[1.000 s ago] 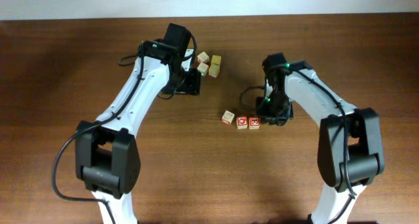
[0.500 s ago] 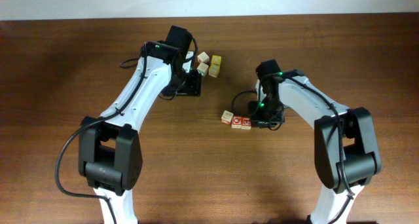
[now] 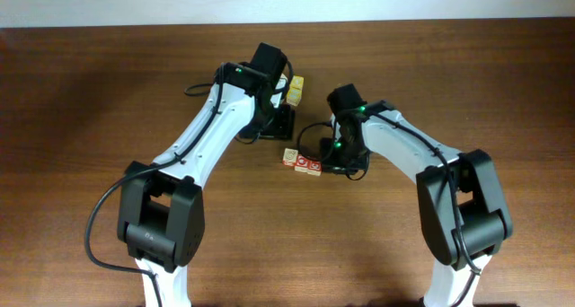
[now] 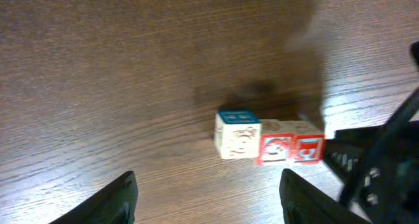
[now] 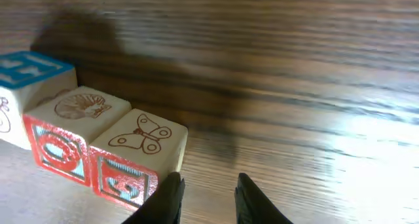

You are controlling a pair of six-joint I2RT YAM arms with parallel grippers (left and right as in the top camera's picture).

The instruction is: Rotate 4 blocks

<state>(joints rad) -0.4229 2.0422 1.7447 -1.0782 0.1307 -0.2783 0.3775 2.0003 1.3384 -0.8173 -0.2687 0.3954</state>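
Two red-printed blocks stand in a row: the shell block (image 5: 72,129) (image 4: 276,149) (image 3: 304,164) and the butterfly block (image 5: 141,155) (image 4: 308,147) (image 3: 315,169). A blue-topped cube (image 5: 26,80) (image 4: 237,133) (image 3: 290,156) touches the row's far end. My right gripper (image 5: 209,201) (image 3: 329,168) is low at the butterfly block's outer side, jaws a narrow gap apart with nothing between them; its left finger (image 5: 169,198) touches that block's corner. My left gripper (image 4: 209,204) (image 3: 280,123) hovers wide open above the table behind the row, holding nothing.
A yellow-faced cube (image 3: 295,90) sits at the back, partly hidden by the left arm's wrist. The right arm's dark wrist (image 4: 386,165) fills the right edge of the left wrist view, close to the row.
The right gripper has slid left, pushing the row of three cubes leftward across the table. The left arm has swung right, toward the row.
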